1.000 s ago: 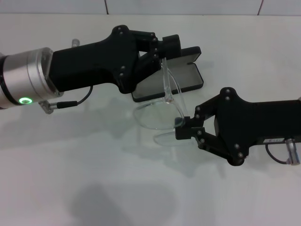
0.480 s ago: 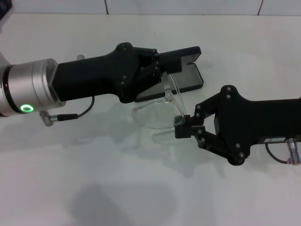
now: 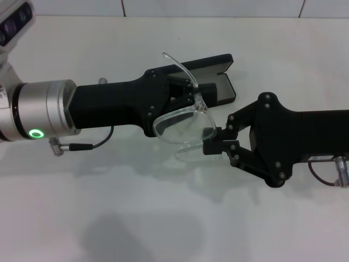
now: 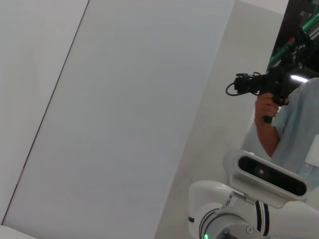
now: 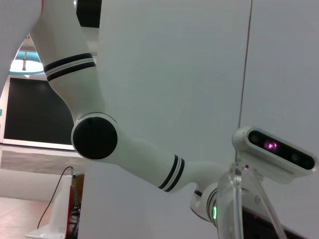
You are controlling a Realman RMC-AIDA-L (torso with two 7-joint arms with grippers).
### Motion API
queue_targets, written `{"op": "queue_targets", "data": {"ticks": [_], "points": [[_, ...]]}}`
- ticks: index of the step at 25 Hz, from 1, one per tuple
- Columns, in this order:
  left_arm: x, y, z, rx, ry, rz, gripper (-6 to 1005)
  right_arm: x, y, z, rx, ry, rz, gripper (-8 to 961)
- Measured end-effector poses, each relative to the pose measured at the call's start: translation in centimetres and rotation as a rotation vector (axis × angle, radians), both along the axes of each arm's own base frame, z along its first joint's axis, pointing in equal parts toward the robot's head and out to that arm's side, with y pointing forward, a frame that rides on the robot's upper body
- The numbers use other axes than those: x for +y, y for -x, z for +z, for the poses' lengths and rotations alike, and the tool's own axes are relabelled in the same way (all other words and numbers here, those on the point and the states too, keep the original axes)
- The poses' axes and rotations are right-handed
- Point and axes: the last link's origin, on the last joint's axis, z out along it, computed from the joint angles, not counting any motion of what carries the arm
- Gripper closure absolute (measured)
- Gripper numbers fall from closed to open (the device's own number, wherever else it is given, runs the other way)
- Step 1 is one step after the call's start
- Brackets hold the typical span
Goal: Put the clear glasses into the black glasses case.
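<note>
The clear glasses [image 3: 175,121] hang above the table between my two grippers, their front turned toward the head camera and one thin arm sticking up and back. My right gripper [image 3: 209,141] is shut on the right end of the frame. My left gripper [image 3: 196,94] reaches in from the left and its tip meets the glasses at the hinge corner. Behind it lies the open black glasses case [image 3: 220,83], grey lining showing, largely covered by the left gripper. A piece of the clear glasses [image 5: 230,199] also shows close up in the right wrist view.
White table [image 3: 136,207] runs on in front of both arms and to the right behind the case. The left wrist view shows only a wall, my right wrist [image 4: 269,172] and a person with a camera [image 4: 271,87].
The glasses rose and tipped, so the lenses face up and one arm points up and back. My left gripper came down a little and turned. My right gripper lifted slightly.
</note>
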Motion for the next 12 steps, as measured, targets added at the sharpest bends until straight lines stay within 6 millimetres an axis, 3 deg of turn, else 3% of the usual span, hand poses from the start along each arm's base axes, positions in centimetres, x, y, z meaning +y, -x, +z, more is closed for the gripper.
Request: {"op": "queue_targets", "data": {"ticks": [12], "points": [[0.11, -0.50, 0.22, -0.002, 0.013, -0.004, 962, 0.30, -0.13, 0.47, 0.039, -0.020, -0.025, 892]]}}
